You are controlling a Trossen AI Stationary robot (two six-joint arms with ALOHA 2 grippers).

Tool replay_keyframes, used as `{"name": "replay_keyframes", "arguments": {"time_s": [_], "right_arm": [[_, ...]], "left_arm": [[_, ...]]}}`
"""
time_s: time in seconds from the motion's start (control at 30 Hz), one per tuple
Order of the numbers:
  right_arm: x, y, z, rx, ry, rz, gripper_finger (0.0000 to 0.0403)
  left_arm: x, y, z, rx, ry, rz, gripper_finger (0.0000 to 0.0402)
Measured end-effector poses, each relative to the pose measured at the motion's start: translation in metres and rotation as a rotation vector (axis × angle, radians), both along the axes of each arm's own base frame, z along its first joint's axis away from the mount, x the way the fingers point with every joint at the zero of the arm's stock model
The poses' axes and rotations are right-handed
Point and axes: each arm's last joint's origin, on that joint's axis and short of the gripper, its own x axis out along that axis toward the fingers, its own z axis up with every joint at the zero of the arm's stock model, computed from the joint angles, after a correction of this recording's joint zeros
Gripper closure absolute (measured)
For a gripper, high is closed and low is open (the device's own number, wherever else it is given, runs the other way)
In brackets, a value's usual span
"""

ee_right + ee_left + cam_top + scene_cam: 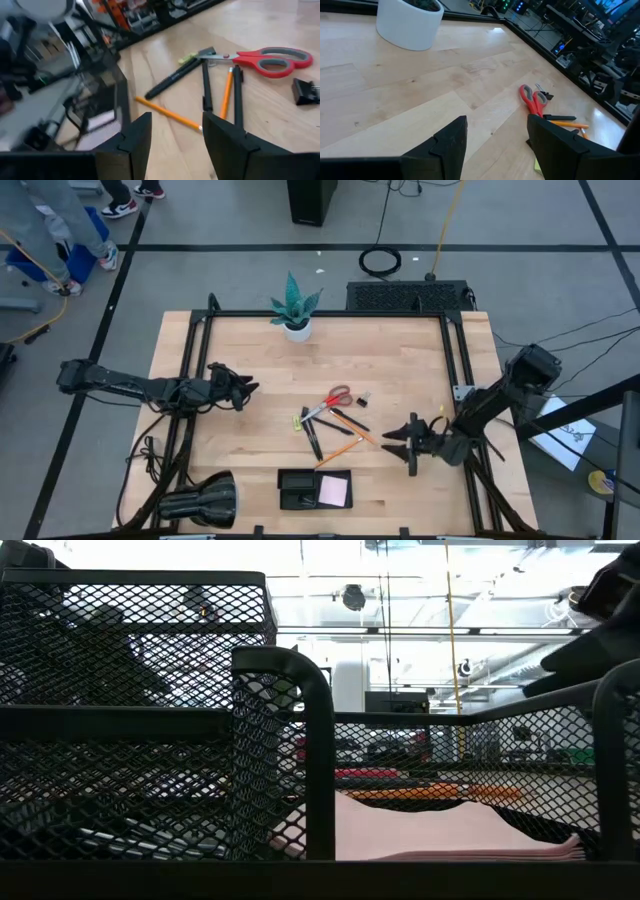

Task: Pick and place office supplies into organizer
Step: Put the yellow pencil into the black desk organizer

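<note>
Wooden desk [240, 450], supplies still loose mid-desk, none gripped.

Red-handled scissors [333, 399] lie near the centre, tiny black clip [362, 397] just beside the handles. Black pens [313, 435] and orange pencils [340, 448] fan out below the scissors, some crossing. Small yellow piece [298, 422] sits at the pens' upper end.

Organizer [296, 490] is at the near edge of the desk, close to the pile. Pink note pad [334, 490] is already in its right compartment; the low view looks through the black mesh walls and shows the pad lying flat inside.

Left gripper [246, 392] hovers over the left part of the desk, pointing toward the pile, jaws apart and empty; its wrist view shows bare wood between the fingers [451, 145]. Right gripper [397, 440] is low at the right of the pile, jaws also apart, nothing in them; the pencils and pens sit just ahead of it.

Potted plant [296, 308] at the far edge, black lamp-like cylinder [200, 502] at the near left corner.

No readable labels or writing anywhere.
</note>
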Motion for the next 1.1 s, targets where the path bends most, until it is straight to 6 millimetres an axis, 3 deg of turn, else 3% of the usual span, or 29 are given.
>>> {"name": "replay_keyframes", "arguments": {"time_s": [0.13, 0.33, 0.47, 0.73, 0.97, 1.1], "right_arm": [[0.008, -0.003, 0.005, 0.050, -0.076, -0.036, 0.0238], [0.017, -0.013, 0.002, -0.007, -0.033, -0.066, 0.0238], [0.024, -0.005, -0.002, -0.108, 0.075, -0.129, 0.0239], [0.036, 0.020, 0.010, -0.305, 0.203, -0.222, 0.0239], [0.028, 0.027, -0.016, -0.332, 0.182, -0.302, 0.0239], [0.036, 0.032, -0.028, -0.313, 0.225, -0.288, 0.0239]], "left_arm": [[0.000, 0.000, 0.000, 0.001, 0.000, 0.001, 0.0190], [0.000, 0.000, 0.000, -0.002, 0.000, -0.006, 0.0190], [0.000, 0.000, 0.000, -0.003, 0.000, -0.006, 0.0190], [0.000, 0.000, 0.000, -0.005, 0.000, -0.008, 0.0190], [0.000, -0.001, 0.000, -0.013, 0.000, -0.022, 0.0190], [0.000, -0.001, 0.000, -0.013, -0.001, -0.022, 0.0190]]}}
